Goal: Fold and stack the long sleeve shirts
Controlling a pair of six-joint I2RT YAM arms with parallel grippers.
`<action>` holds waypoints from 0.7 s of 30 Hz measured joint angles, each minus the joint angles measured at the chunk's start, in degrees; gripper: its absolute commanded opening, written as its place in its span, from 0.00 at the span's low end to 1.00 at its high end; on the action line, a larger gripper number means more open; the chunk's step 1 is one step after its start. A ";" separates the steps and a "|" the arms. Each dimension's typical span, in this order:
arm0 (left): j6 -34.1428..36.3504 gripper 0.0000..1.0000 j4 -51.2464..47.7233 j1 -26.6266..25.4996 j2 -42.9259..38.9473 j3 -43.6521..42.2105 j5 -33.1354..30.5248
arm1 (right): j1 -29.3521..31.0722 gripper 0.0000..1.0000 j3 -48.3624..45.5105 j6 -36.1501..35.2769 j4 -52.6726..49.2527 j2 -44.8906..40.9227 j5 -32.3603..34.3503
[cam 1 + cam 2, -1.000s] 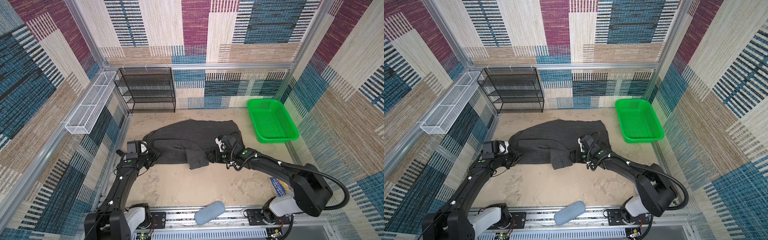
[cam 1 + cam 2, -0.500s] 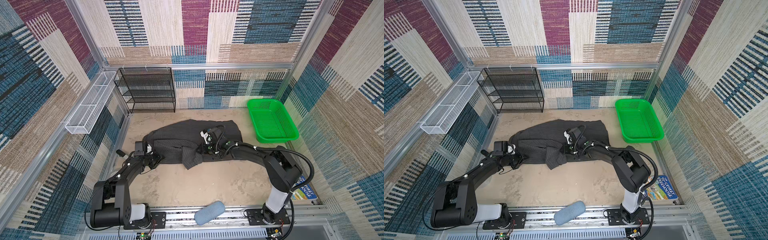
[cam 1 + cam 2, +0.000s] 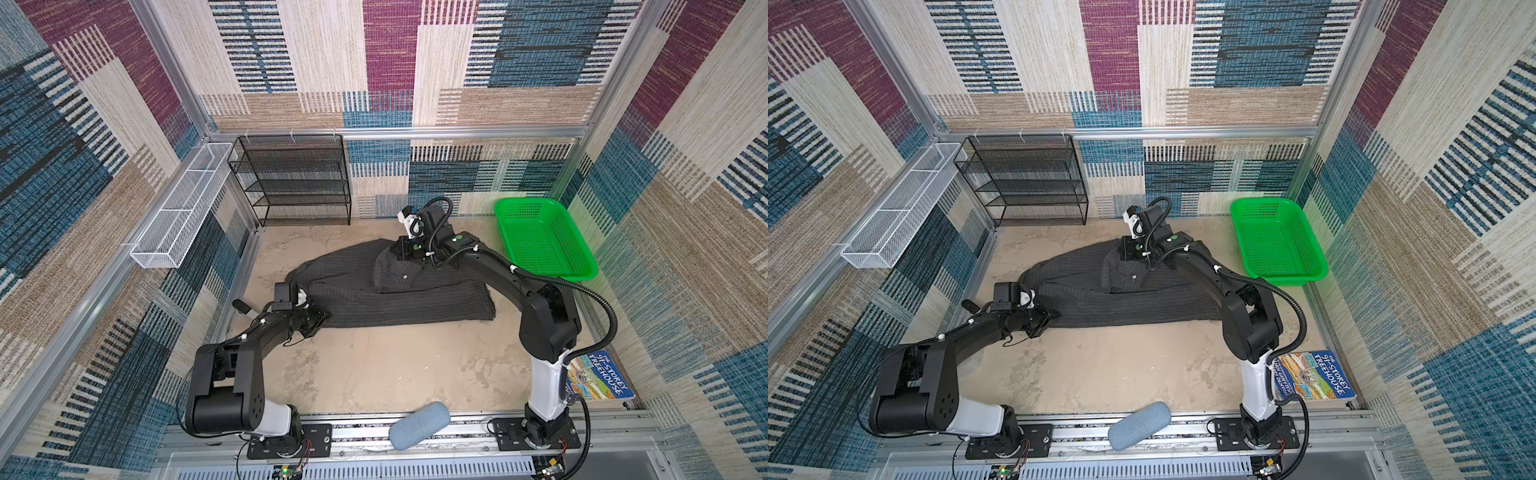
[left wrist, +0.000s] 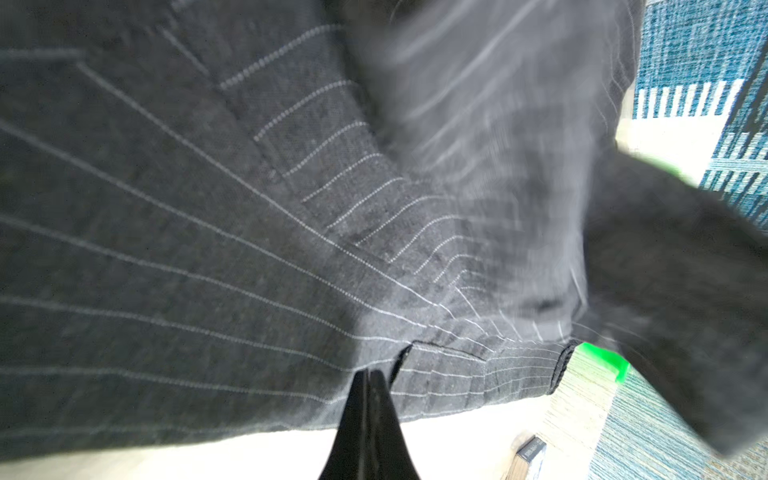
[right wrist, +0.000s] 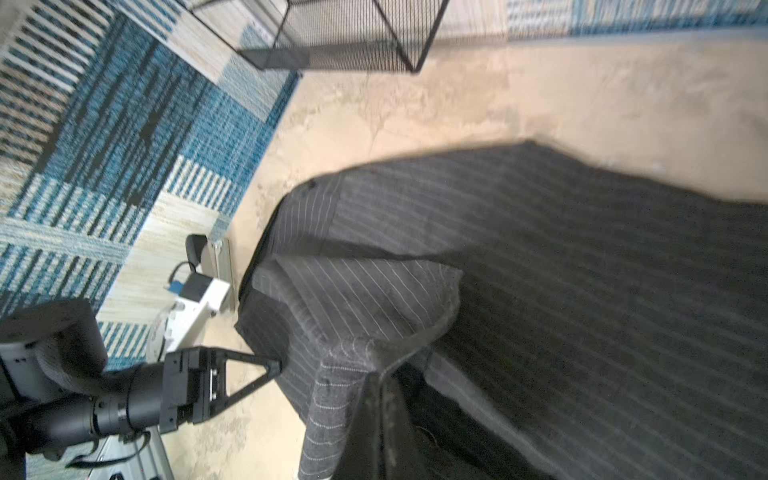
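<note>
One pinstriped shirt (image 3: 415, 307), long axis lying left-right

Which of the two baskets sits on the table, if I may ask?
The green basket; the white wire basket hangs on the left wall.

A book (image 3: 598, 376) lies flat, well apart from the right gripper (image 3: 398, 254), on the near side of it and just beside the foot of the arm that carries that gripper. It is seen in both top views, and its blue cover bears large white capitals set on a slant that read "91-STOREY TREEHOUSE". In a top view a small "THE" stands just before the number on the same book (image 3: 1316, 376). Along the edge of the cover nearest the arm's foot runs a line of smaller white letters. It seems to read "ANDY GRIFFITHS" and "TERRY DENTON", though the letters are too small to be sure.
</note>
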 measured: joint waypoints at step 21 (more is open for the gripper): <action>-0.94 0.01 1.95 -1.86 0.24 -0.87 -1.20 | -3.19 0.02 12.15 -8.31 -14.99 -4.00 1.22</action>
